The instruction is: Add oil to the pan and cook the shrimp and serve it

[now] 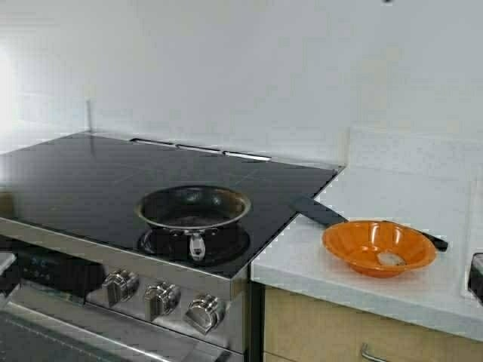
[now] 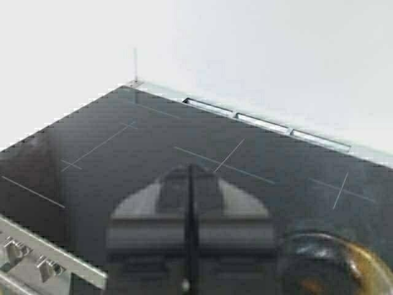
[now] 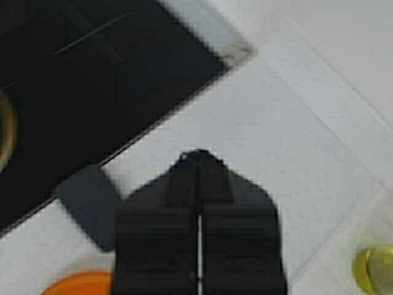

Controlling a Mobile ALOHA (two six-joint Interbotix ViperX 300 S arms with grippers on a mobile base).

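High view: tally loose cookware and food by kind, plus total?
Pans: 1, the pan on the stovetop
Bowls: 1, orange bowl on the counter
Shrimp: 1, the shrimp inside that bowl
Dark flat utensils: 1, black spatula behind the bowl
Total: 4

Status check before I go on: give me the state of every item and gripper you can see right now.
pan: on the stove's front burner, no shrimp inside
shrimp: lying in the orange bowl
orange bowl: upright on the counter
black spatula: flat behind the bowl
oil: barely visible at frame edge
left gripper: shut, over the stovetop
right gripper: shut, over the counter
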